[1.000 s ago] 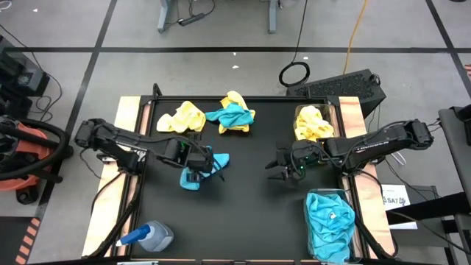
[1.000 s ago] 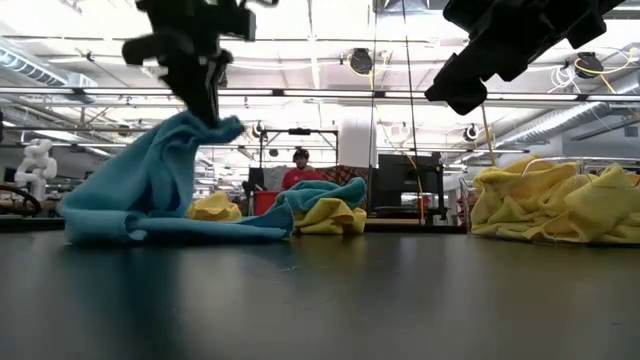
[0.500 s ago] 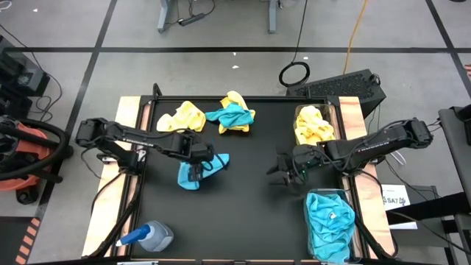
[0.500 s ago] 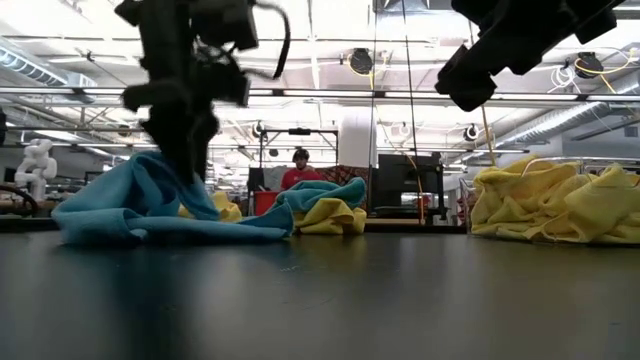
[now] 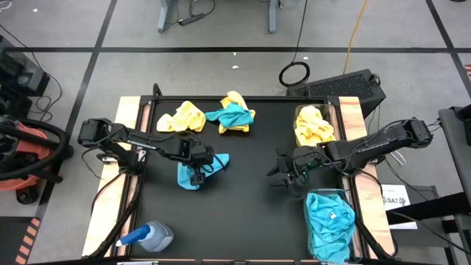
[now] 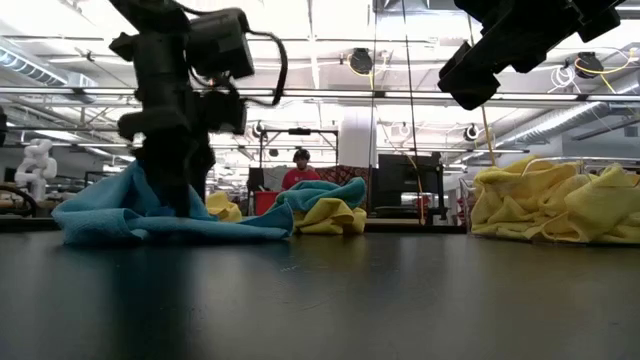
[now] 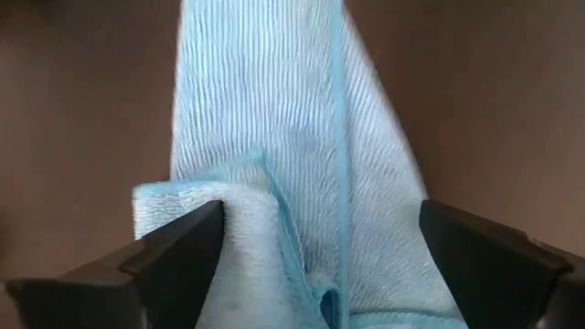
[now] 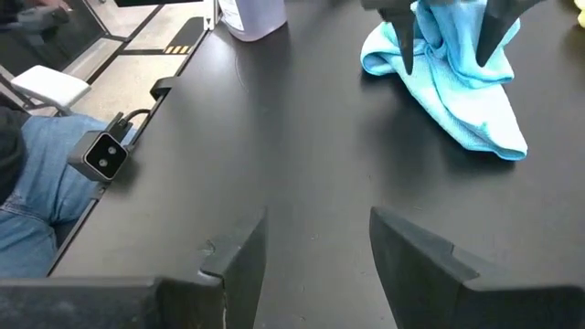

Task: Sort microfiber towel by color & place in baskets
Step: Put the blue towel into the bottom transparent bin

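Teal towel (image 5: 197, 171) lies crumpled on the black bench (image 5: 243, 213), left of centre, and the left gripper (image 5: 198, 174) sits right down over it. Its jaws are spread wide with cloth bunched between them, not pinched. From the left wrist view the towel's long axis runs straight out ahead of the fingers (image 7: 174, 251). The right gripper (image 5: 282, 174) hovers well apart, jaws partly open, holding nothing, nearer the teal basket (image 5: 356, 243). So the left arm looks better placed to regrab.

Bright overhead lighting, backlit silhouettes, soft focus
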`<state>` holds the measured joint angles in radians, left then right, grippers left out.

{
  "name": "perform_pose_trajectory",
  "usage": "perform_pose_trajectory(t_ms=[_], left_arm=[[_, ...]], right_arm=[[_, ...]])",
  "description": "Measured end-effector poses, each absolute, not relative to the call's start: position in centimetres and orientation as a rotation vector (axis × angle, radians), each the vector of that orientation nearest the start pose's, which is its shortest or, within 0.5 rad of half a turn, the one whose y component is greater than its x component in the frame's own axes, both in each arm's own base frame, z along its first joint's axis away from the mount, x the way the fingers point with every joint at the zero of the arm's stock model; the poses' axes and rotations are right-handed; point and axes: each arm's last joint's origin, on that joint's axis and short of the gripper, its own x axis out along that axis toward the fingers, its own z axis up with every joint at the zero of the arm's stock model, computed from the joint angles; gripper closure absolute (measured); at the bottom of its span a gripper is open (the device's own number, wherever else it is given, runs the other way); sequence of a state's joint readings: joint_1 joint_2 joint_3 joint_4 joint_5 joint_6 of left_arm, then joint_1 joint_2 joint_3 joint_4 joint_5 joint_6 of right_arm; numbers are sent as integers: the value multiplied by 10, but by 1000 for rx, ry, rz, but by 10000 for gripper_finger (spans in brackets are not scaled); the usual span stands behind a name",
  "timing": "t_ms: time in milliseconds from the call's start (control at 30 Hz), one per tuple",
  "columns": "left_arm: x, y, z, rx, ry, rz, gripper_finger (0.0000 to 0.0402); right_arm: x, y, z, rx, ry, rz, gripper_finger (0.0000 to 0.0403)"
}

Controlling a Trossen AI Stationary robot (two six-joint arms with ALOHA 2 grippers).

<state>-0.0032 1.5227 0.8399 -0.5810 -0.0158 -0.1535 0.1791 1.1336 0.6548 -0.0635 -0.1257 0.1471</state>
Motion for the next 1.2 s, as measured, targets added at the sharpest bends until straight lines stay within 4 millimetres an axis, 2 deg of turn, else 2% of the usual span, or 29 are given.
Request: perform_pose_trajectory(t_ms=[233,367,467,667,733,1000,1200], left_arm=[[270,-1,140,-133,1361,132,17],[272,0,134,-120,1379,149,53],[274,0,136,-99,1345,141,124],[280,-1,141,-51,1321,76,330],[282,-2,144,-28,1314,55,376],[311,-13,177,95,1165,-30,380],[338,-31,222,277,964,-112,381]], right_arm=[[231,46,233,136,567,254,218],[231,46,233,149,569,251,218],[231,46,233,153,570,252,218],[230,53,233,173,577,274,218],[229,58,233,178,581,294,218],[222,81,233,191,595,349,218],[220,85,233,178,585,304,217]])
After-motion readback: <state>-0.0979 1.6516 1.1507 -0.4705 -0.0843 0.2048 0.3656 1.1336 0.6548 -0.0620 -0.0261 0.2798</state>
